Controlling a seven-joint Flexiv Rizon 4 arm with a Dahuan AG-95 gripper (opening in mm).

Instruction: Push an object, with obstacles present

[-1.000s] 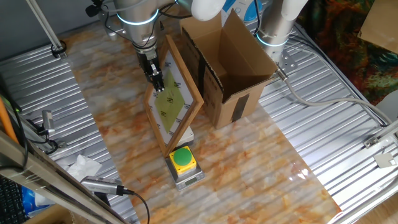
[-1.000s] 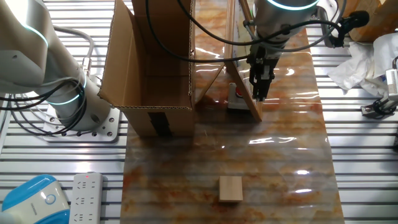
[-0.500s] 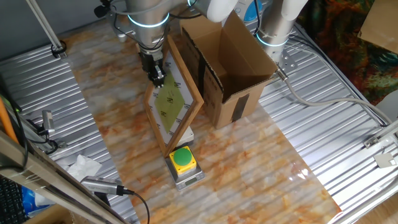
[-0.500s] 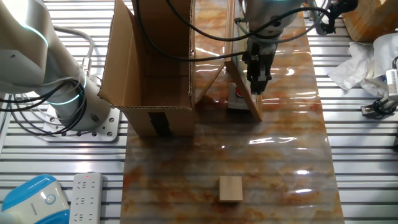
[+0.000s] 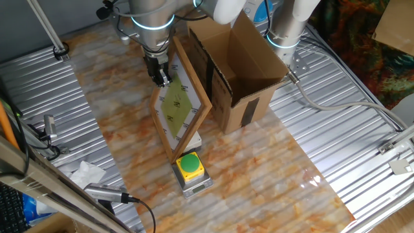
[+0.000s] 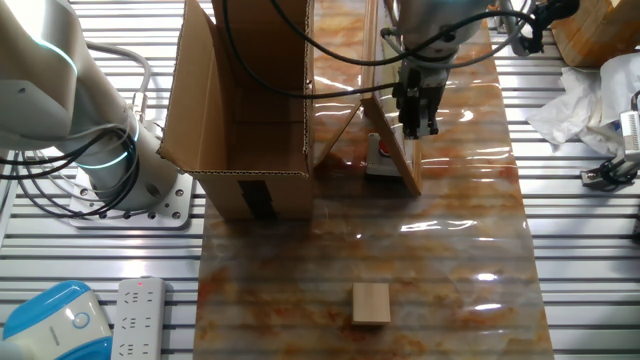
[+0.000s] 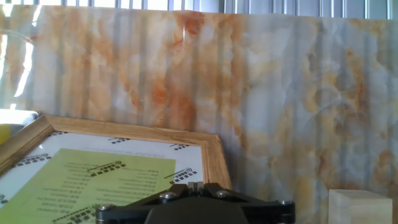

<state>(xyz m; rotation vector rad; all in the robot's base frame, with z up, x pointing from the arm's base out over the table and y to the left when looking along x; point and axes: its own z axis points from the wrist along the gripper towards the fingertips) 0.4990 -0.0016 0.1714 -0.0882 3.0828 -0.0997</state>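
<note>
Gripper (image 6: pixel 417 128) hangs over the marble table (image 6: pixel 460 250); jaws look pressed together, nothing between them. Framed board (image 7: pixel 112 168) with yellow-green diamond stands tilted directly beside the jaws, close to touching. Just past it, the yellow button (image 5: pixel 189 164) on its grey base. Cardboard box (image 5: pixel 236 71) beyond the board, open. Wooden cube (image 6: pixel 371 303) lies well apart from the jaws, alone on the table.

I am working in a robotics lab: my arm (image 5: pixel 152 26) is hanging over a marble-patterned table (image 5: pixel 259 175) flanked by ribbed metal decking (image 5: pixel 362 136), with a second arm's base (image 6: pixel 120 165), loose cables (image 5: pixel 330 107) and a power strip (image 6: pixel 140 305) lying around.
</note>
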